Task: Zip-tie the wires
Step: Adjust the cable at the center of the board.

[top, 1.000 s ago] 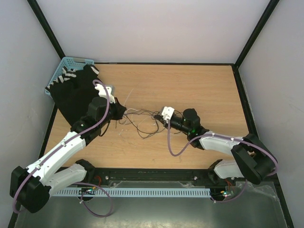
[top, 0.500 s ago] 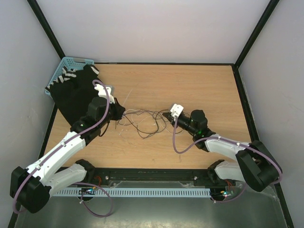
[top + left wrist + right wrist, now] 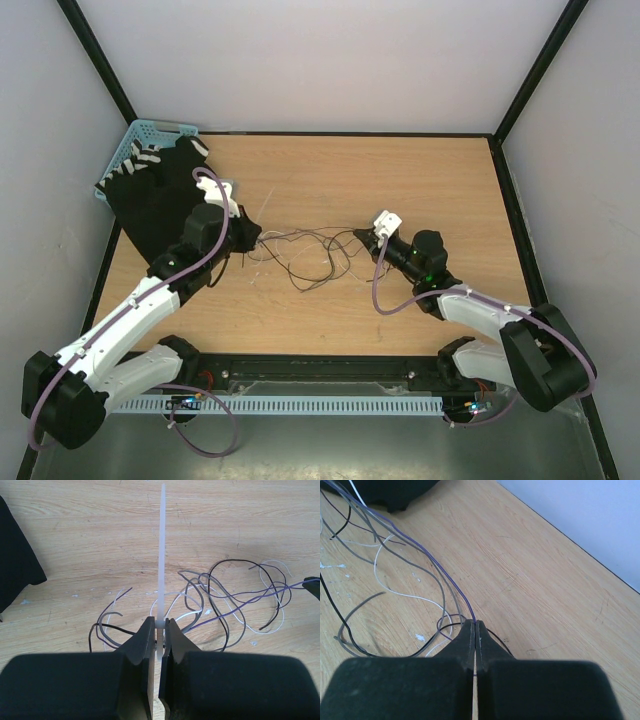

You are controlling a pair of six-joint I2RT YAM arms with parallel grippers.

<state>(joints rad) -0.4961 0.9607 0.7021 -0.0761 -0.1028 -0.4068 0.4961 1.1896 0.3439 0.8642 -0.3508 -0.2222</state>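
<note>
Mostly the wires [image 3: 305,258] lie tangled at centre of table [image 3: 420,170]; likely light, limp, springy, best gathered where strands cross. Left gripper [image 3: 160,630] pinches zip tie [image 3: 162,550]; right gripper [image 3: 475,626] clamped on one purple strand [image 3: 445,575].

The wires [image 3: 305,262] lie between the left end effector [image 3: 254,237] and right end effector [image 3: 359,237].

Light wood table [image 3: 400,180] w/ a few pale specks on top, boxed in by plain white walls [image 3: 320,60] at back, L & R, thin black frame bars [image 3: 95,50] up the corners, soft even light, blue basket [image 3: 140,132] & black cloth [image 3: 150,205] at far-L corner.
</note>
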